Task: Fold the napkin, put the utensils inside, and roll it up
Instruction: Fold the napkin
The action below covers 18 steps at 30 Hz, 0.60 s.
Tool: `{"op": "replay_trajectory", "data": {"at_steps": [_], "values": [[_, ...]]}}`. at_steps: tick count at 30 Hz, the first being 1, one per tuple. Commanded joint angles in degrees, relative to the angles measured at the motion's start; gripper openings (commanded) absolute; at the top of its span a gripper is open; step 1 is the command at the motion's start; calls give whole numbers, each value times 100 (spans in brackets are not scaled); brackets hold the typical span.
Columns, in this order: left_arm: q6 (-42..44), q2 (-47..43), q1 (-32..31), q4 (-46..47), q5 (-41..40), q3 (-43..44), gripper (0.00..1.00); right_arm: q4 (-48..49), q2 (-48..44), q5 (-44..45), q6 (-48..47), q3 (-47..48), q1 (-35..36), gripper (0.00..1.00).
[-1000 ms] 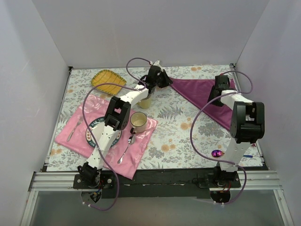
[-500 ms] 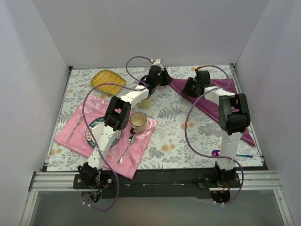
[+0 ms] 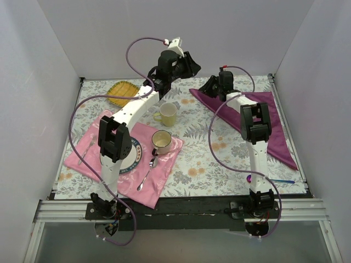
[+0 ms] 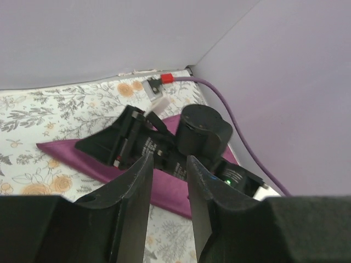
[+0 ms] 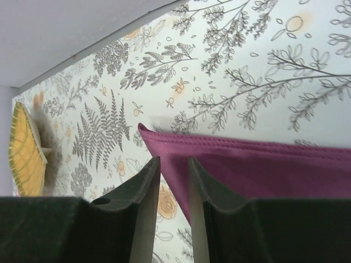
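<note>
Reaches farther left now with the right gripper [image 5: 174, 160], jaws narrow, empty, napkin [image 5: 263, 164] corner just ahead; leaves folding, utensil [image 3: 252, 178] loading, rolling apparently undone.

The right arm [image 3: 255, 159] partly hides the utensil [image 3: 282, 181].

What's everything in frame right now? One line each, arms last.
napkin: 1, dark purple, far right
utensil: 1, blue handle, purple head, by right arm's base
placemat: 1, pink, near left
plate: 1, dark-rimmed, on placemat, partly hidden
cream mug: 1, on placemat
yellow mug: 1, beyond placemat
spoon: 1, silver, on placemat
fork: 1, silver, placemat's left side
dish: 1, yellow, far left
tablecloth: 1, floral, under everything
left gripper: 1, black, raised, fingers hold nothing
right gripper: 1, black, at napkin's corner, grip unclear
</note>
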Motion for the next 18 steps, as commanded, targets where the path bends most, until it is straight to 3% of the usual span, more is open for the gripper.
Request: {"op": "replay_trajectory", "data": {"at_steps": [1,12,18], "values": [[-115,-405,2,-558,385,-401,31,59,323,-2,284,686,113,33],[-141,-792,2,-874,552,-604,31,120,973,-63,477,1136,333,30],[-202,-889,2,-997,561,-568,31,-108,877,-89,258,1460,394,31]]}}
